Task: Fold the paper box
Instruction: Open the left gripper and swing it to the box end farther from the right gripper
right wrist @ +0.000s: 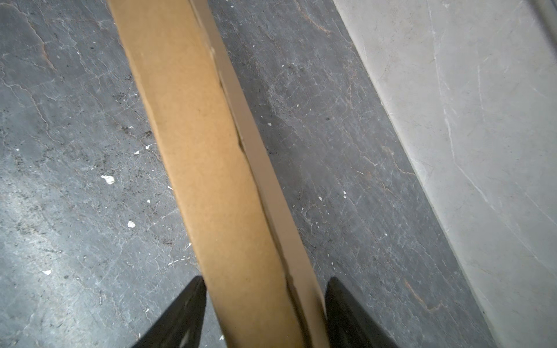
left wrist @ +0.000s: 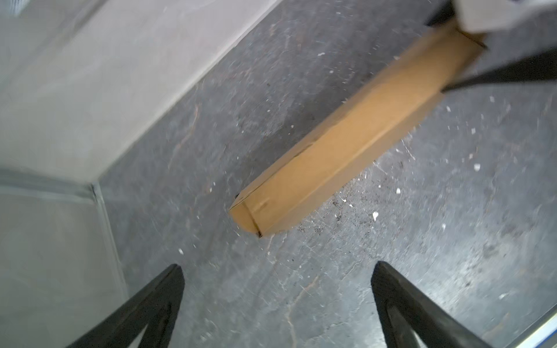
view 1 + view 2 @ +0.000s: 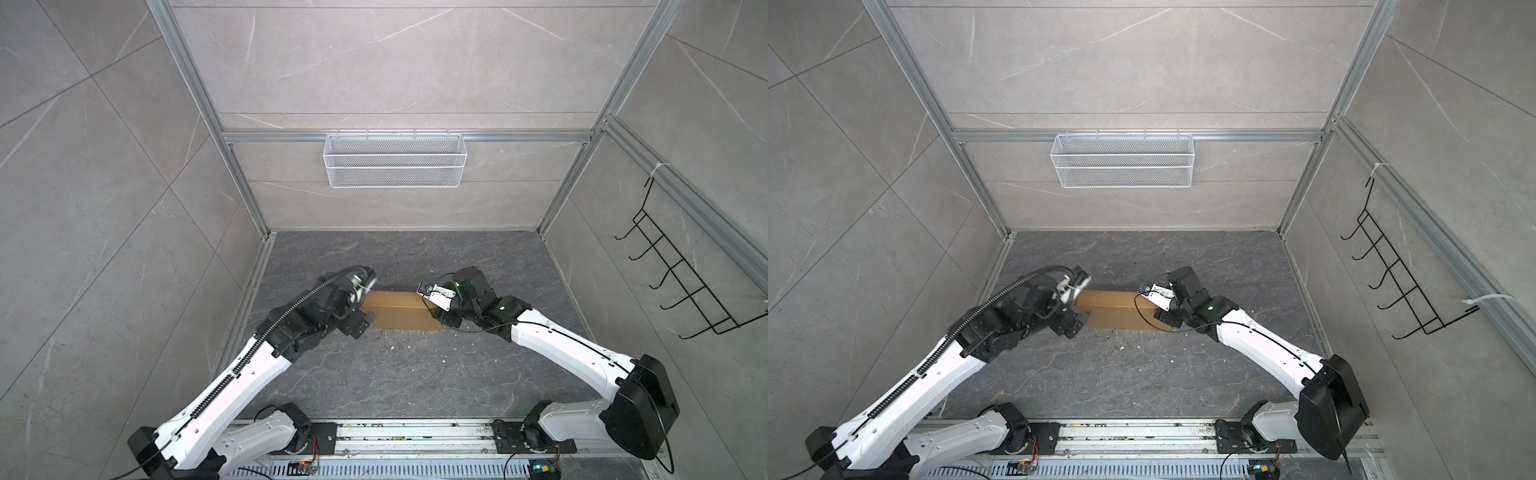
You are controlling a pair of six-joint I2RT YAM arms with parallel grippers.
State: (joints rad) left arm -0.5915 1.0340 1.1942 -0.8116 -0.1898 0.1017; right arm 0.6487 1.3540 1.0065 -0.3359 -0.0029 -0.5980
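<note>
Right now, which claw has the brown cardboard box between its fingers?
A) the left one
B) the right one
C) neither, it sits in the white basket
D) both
B: in the right wrist view the paper box runs between the fingers of the right gripper, while the left gripper stands wide open, short of the box, with only the floor between its fingers.

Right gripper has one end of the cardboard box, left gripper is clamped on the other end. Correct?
No. The left gripper is open and off the cardboard box: the left wrist view shows its fingers wide apart, the box's end lying beyond them. The right gripper does hold one end.
</note>
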